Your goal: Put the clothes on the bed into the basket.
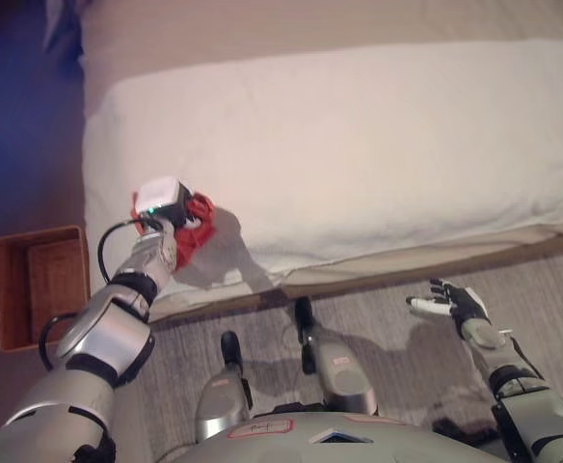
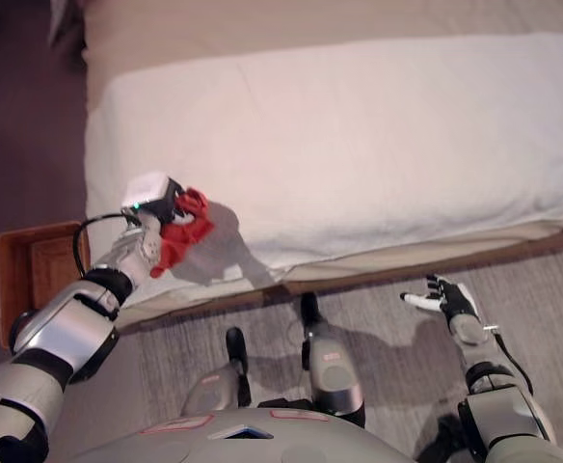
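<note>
The right hand [image 1: 458,304] hangs over the grey ribbed carpet [image 1: 397,357] in front of the bed, at the lower right of both views, with its dark fingers spread apart and relaxed and nothing in it; white covers show on the fingertips that point toward the left. The left hand [image 2: 171,217] is raised at the near left corner of the bed, just above the mattress edge, and its fingers are closed round the crumpled red cloth garment [image 2: 185,236], which bunches up against the hand and hangs partly below it, clear of the bed surface as far as can be told. To the left of that arm, on the floor beside the bed, stands the rectangular brown woven basket [image 1: 12,289], seen from above with its opening upward; nothing red lies inside it. Beyond the hands, the white textured bedcover [image 1: 359,145] spreads across the mattress from left to right, with a beige under-layer [image 1: 436,253] showing along its near edge. Farther still, a beige strip [image 1: 310,24] of bedding runs along the far side.
</note>
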Tool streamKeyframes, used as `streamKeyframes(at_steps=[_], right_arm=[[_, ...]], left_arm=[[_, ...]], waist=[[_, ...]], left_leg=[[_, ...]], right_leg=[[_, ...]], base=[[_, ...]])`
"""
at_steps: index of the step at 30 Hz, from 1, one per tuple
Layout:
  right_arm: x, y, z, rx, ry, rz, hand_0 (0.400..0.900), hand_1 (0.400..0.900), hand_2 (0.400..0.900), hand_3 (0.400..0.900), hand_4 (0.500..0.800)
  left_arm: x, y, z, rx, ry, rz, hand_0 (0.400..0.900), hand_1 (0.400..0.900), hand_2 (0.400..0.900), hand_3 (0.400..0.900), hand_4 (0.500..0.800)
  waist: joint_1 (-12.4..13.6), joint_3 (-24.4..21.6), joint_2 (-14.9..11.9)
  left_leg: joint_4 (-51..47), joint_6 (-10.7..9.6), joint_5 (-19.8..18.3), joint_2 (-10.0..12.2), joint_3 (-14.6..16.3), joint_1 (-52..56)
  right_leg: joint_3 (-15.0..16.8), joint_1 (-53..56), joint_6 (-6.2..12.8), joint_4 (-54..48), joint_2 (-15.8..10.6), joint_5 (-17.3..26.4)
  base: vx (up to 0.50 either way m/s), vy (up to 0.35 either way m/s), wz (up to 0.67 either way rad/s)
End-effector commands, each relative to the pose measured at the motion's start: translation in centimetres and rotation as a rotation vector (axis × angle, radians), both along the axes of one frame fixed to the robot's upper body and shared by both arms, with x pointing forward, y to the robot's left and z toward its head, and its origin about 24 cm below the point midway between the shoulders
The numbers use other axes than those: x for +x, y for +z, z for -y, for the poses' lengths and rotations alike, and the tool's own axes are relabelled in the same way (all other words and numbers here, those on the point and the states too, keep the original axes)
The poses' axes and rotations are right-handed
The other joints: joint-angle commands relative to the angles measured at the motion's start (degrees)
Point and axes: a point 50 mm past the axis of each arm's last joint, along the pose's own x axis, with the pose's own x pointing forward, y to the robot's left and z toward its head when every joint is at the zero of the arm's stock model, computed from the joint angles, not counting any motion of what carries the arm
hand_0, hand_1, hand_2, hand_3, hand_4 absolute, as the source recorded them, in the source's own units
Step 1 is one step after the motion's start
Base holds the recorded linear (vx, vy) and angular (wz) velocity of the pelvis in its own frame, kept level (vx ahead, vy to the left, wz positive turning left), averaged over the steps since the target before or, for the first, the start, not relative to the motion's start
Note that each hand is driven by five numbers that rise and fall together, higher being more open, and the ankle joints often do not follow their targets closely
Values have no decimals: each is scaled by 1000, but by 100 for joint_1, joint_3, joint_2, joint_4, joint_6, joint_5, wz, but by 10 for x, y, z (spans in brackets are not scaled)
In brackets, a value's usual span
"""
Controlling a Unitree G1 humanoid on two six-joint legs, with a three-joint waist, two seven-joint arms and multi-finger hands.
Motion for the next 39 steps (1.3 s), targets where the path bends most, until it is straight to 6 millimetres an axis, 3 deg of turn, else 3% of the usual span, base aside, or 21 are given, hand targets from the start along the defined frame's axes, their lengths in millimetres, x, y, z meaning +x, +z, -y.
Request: streamKeyframes(at_steps=[1, 5, 8, 13, 18, 22, 27, 32, 34, 39], right_arm=[[-21, 0, 18, -55, -64, -39, 900, 900, 900, 900, 800], [-34, -7, 18, -32, -87, -75, 900, 900, 900, 900, 800], [-44, -11, 18, -15, -101, -94, 900, 900, 900, 900, 800], [-53, -14, 19, 8, -118, -117, 900, 900, 900, 900, 800], [-64, -14, 26, 8, -141, -137, 900, 900, 900, 900, 800], [-63, -13, 28, -1, -134, -151, 900, 900, 900, 900, 800], [-53, -9, 28, -13, -107, -148, 900, 900, 900, 900, 800], [-46, -6, 28, -21, -82, -140, 900, 900, 900, 900, 800], [-45, -4, 30, -30, -71, -141, 900, 900, 900, 900, 800], [-45, -2, 34, -42, -56, -153, 900, 900, 900, 900, 800]], left_arm=[[6, 18, -12, -92, 49, 97, 400, 400, 400, 400, 500], [-15, 9, -25, -169, 41, 87, 400, 400, 400, 400, 500], [-37, 5, -51, -156, 76, 68, 400, 400, 400, 400, 500], [-78, -7, -103, -194, 294, 43, 400, 400, 400, 400, 500], [-112, -4, -146, -240, 508, 89, 400, 400, 400, 400, 500], [-124, -3, -169, -218, 649, 71, 400, 400, 400, 400, 500], [-122, 28, -199, -84, 735, 71, 400, 400, 400, 400, 500], [-132, 56, -225, 12, 806, 86, 400, 400, 400, 400, 500], [-142, 77, -241, 55, 864, 123, 400, 400, 400, 400, 500], [-148, 111, -258, 82, 915, 200, 400, 400, 400, 400, 500]], waist=[[245, -364, 8], [377, -512, 69], [489, -585, 84], [590, -658, 100], [660, -696, 98], [670, -675, 123], [648, -599, 140], [637, -508, 115], [617, -408, 97], [599, -295, 44]], left_leg=[[-32, -229, -366, 181, -157, 633], [-32, -212, -340, 161, -239, 671], [-32, -208, -307, 170, -299, 673], [-32, -207, -288, 168, -378, 712], [-32, -223, -276, 197, -447, 686], [-32, -253, -258, 224, -499, 637], [-32, -279, -242, 248, -489, 602], [-32, -281, -238, 262, -433, 579], [-32, -281, -243, 261, -371, 559], [-32, -269, -237, 266, -312, 505]], right_leg=[[7, -216, 307, 80, -284, 460], [-58, -28, 292, 27, -259, 395], [-109, 90, 283, 10, -260, 331], [-174, 220, 271, 31, -273, 267], [-285, 305, 274, 16, -281, 219], [-347, 312, 273, 38, -292, 185], [-356, 281, 267, 37, -266, 195], [-323, 237, 283, 8, -234, 229], [-288, 178, 304, -12, -233, 275], [-256, 95, 338, -44, -235, 338]], base=[[28, -12, 10], [13, -19, 14], [17, -26, 14], [33, -16, 10], [22, -21, 13], [8, -8, 13], [-3, 2, 0], [-21, 13, -13], [-51, 35, -21], [-23, 27, -10]])
